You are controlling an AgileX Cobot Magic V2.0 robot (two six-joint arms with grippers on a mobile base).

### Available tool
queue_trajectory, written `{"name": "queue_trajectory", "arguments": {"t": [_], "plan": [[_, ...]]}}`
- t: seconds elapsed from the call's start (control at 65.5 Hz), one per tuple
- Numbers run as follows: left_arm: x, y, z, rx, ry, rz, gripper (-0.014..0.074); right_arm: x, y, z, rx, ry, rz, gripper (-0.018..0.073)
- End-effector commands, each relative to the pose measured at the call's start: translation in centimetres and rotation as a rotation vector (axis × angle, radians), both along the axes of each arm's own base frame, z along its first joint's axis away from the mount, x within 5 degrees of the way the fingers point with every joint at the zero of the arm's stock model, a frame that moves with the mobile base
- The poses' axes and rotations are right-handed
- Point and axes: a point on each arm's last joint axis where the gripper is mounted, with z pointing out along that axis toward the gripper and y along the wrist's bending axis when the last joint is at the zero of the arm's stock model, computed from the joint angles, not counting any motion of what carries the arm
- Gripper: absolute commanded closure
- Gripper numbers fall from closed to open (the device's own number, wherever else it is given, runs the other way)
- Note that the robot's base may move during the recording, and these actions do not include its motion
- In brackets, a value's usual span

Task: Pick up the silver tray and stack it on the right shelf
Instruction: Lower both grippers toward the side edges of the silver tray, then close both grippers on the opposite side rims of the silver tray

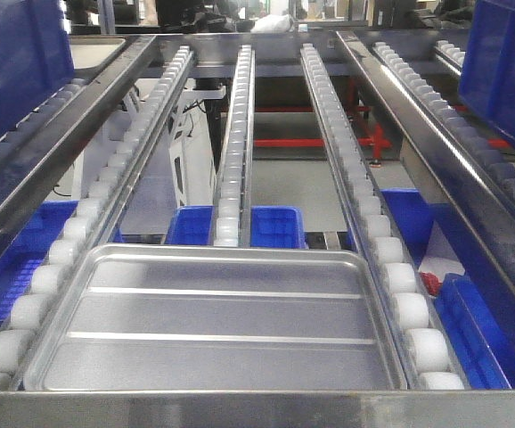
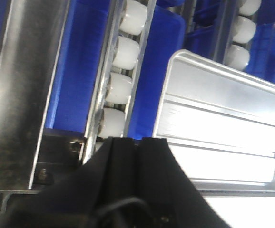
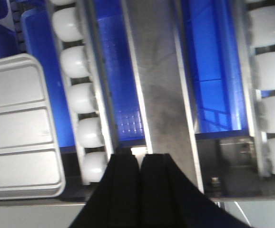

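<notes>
Two ridges run across the floor of the silver tray (image 1: 217, 316), which lies flat at the 6 o'clock end of the middle shelf (image 1: 257, 412), its near rim just behind the flat steel front bar. Pale rollers (image 1: 409, 312) flank it at 9 and 3 o'clock, and the centre roller lane (image 1: 232, 152) ends at its far rim, toward 12 o'clock. Whether the tray rests on the rollers or sits between them cannot be told. Blue bins (image 1: 275, 227) show below the lanes, and red crossbars (image 1: 311, 141) lie farther back toward 12 o'clock. In the left wrist view the left gripper (image 2: 138, 142) sits at 6 o'clock, its black fingers pressed together with only a thin seam between them and nothing held; the tray lies apart from it at about 2 o'clock, and a lane of rollers runs up toward 12 o'clock. In the right wrist view the right gripper (image 3: 140, 159) is likewise at 6 o'clock, jaws clenched on nothing, above a bare steel rail (image 3: 159, 95); the tray lies off at about 9 o'clock, with one roller lane between it and the fingers. Neither gripper touches the tray.
</notes>
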Motion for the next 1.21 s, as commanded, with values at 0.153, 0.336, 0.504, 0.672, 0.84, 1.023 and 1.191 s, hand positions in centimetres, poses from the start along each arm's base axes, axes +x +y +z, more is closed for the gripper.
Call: {"name": "queue_trajectory", "arguments": {"t": [0.153, 0.336, 0.504, 0.672, 0.84, 1.023, 1.191], "plan": [[1.5, -4.1, 1.9, 0.188, 0.011, -0.066, 0.0687, 2.4, 3.5, 1.5, -0.064, -0.017, 0.029, 0.0484], [3.6, -7.7, 2.0, 0.197, 0.038, -0.136, 0.0687, 3.1, 6.5, 1.1, -0.130, 0.014, 0.016, 0.0484], [5.2, -9.5, 0.3, 0.239, 0.084, -0.166, 0.0687, 3.5, 9.1, -0.2, -0.106, 0.008, 0.088, 0.0484], [5.5, -9.7, -0.9, 0.264, 0.127, -0.167, 0.0687, 4.0, 10.1, -1.6, -0.097, 0.026, 0.106, 0.0484], [5.5, -9.7, -0.9, 0.267, 0.132, -0.168, 0.0687, 4.5, 10.6, -2.6, -0.091, 0.033, 0.112, 0.0484], [5.7, -9.9, -1.1, 0.258, 0.125, -0.167, 0.0687, 5.4, 11.4, -3.3, -0.081, 0.026, 0.120, 0.0484], [5.4, -10.6, -1.2, 0.266, 0.112, -0.202, 0.0687, 5.7, 11.6, -3.6, -0.084, 0.030, 0.123, 0.0478]]}}
